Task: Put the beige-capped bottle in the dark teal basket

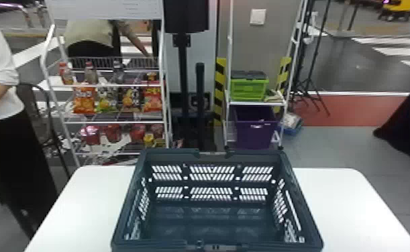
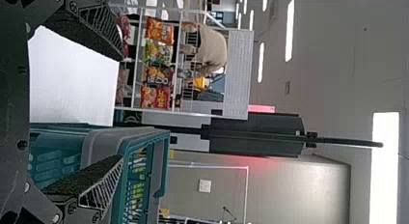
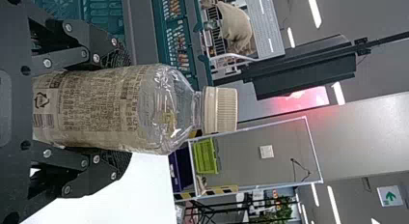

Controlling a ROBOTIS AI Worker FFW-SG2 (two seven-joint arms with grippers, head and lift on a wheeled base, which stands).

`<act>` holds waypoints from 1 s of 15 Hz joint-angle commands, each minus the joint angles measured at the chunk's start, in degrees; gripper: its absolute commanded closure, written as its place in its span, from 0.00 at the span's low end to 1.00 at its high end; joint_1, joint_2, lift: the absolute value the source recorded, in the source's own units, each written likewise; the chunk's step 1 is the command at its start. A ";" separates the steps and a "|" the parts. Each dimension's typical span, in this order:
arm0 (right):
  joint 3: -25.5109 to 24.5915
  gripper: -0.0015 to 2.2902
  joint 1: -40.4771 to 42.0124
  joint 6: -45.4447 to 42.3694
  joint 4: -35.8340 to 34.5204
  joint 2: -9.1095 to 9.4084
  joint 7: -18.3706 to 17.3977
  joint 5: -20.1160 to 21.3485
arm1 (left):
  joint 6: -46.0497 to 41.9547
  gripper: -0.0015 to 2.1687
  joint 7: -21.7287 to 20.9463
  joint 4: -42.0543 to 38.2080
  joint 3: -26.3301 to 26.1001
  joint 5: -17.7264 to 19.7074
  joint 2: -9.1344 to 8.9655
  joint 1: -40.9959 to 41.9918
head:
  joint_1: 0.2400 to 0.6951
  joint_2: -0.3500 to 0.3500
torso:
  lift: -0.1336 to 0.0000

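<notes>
Hiding the base of the bottle [image 3: 96, 103], the right claw [image 3: 119, 108] pinches it.
Ribbed beige cap [image 3: 222, 109], clear shoulder [image 3: 179, 96]; the left claw [image 2: 120, 108] is spread.

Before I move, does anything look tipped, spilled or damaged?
Nothing stands out: the bottle in the right gripper looks undented, its beige cap on, and the basket sits upright and square on the table, with no visible spill.

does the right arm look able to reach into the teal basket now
Probably yes: the teal basket is open-topped and the right gripper holds the bottle nearby, though it may have to lift it first.
</notes>
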 commanded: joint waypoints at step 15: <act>-0.28 0.78 3.08 -0.63 -10.28 1.41 -0.05 3.87 | -0.96 0.08 -0.79 1.25 -0.23 -0.44 -0.49 0.30 | 0.57 0.50 | 1.00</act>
